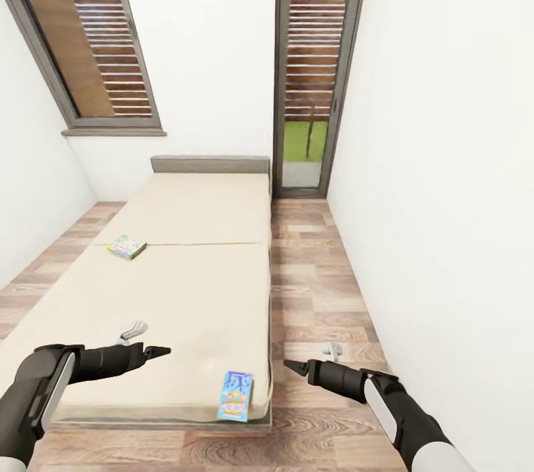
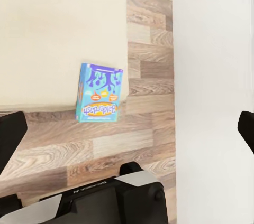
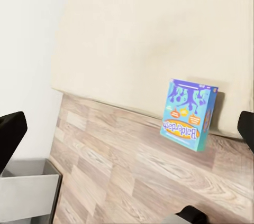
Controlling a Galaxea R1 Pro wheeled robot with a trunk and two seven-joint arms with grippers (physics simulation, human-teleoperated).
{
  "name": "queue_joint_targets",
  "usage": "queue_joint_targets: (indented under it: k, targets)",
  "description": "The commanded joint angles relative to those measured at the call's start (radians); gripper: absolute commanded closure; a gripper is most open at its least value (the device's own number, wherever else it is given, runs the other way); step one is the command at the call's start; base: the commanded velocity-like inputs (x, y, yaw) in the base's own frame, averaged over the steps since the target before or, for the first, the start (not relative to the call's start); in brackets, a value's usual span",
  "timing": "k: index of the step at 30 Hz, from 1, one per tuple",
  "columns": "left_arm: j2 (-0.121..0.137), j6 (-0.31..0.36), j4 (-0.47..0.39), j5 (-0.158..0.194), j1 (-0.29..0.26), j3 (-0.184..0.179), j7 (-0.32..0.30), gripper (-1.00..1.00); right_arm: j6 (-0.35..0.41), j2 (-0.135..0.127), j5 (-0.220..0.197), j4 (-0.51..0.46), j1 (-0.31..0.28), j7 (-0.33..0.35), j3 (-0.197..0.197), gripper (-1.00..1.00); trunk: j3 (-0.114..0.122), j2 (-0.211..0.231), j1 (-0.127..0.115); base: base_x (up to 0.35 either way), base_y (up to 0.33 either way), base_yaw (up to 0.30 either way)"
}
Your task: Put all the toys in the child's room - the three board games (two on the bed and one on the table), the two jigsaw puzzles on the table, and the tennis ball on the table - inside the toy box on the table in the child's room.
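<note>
beige bed on wood floor, white walls, window, glass door

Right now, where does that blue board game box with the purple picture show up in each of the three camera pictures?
Head view: the blue board game box lies on the beige bed's near right corner, low in the picture.
Left wrist view: the box sits mid-picture, overhanging the bed's edge.
Right wrist view: the box is right of centre at the bed's edge.
Shared landmark: the bed corner against the wood-plank floor.
</note>
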Motion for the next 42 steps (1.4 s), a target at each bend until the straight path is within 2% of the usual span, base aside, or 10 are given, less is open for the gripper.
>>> queue_joint_targets:
  k: [1,15,42]
  targets:
    - [0.0,0.008,-0.001,0.001,-0.001,0.001,-0.002,-1.0,0.008,0.0,-0.009,0.0,0.0,-0.001,0.002,-1.0,0.0,-0.002,0.001,0.0,-0.201,-0.147]
    - [0.0,0.008,-0.001,0.001,-0.001,0.002,-0.002,-1.0,0.008,0.001,-0.008,0.0,-0.001,-0.001,0.003,-1.0,0.014,-0.002,0.001,0.0,-0.105,-0.094]
    - [0.0,0.008,-0.001,0.001,-0.001,0.002,-0.002,-1.0,0.008,0.008,0.001,0.0,-0.001,-0.002,0.003,-1.0,0.029,-0.002,0.001,0.0,-0.091,0.022]
